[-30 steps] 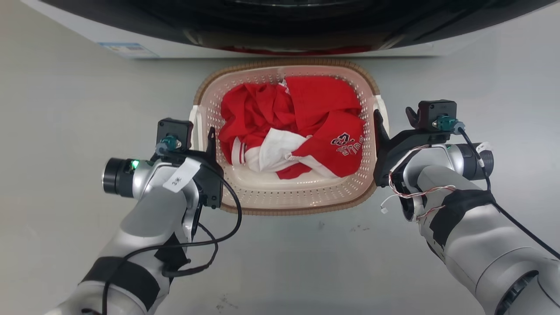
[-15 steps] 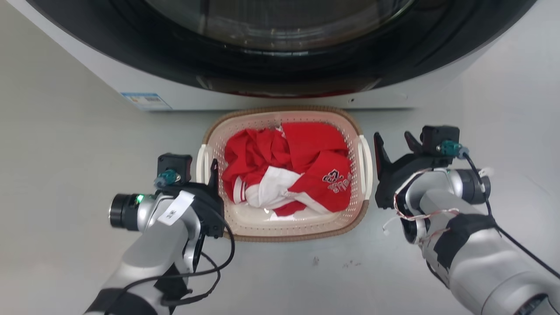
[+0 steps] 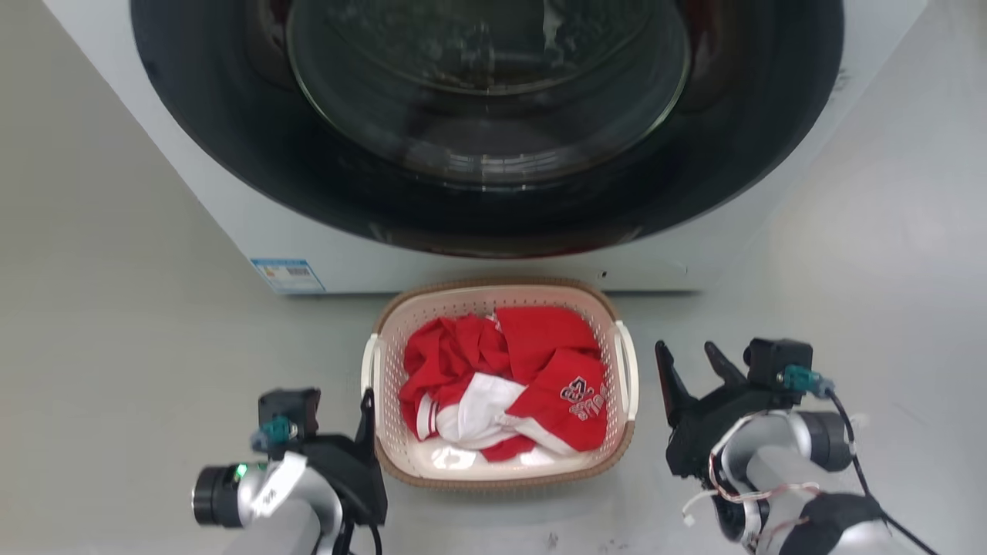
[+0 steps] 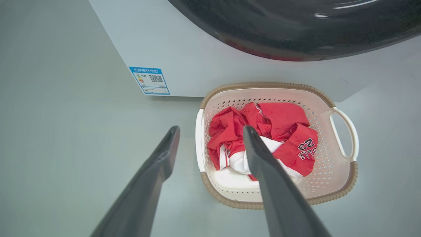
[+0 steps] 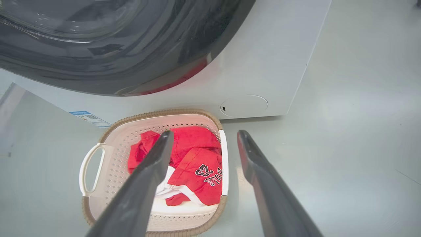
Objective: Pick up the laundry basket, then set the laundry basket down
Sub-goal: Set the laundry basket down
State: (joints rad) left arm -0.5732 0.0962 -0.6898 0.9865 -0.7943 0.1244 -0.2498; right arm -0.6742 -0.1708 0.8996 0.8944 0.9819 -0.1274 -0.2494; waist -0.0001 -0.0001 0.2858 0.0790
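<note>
The laundry basket (image 3: 497,287) rests on the grey floor right in front of the washer, cream with a brown rim (image 4: 263,85) (image 5: 158,113). Red and white clothes (image 3: 501,385) lie inside it. My left gripper (image 3: 362,412) hovers open by the basket's left handle (image 3: 368,370), above it in the left wrist view (image 4: 211,130), holding nothing. On the other side, my right gripper (image 3: 685,354) is open and empty, a small gap away from the right handle (image 3: 628,362). In the right wrist view its fingers (image 5: 205,133) straddle the basket's right edge from above.
A white washer with a big dark round door (image 3: 486,116) stands directly behind the basket, a blue label (image 3: 287,275) on its lower left corner. Bare grey floor (image 3: 116,347) spreads to both sides and in front.
The head camera has risen and tilted up, bringing the washer door into view. Both grippers have come off the basket's handles and lifted away. The basket stays on the floor.
</note>
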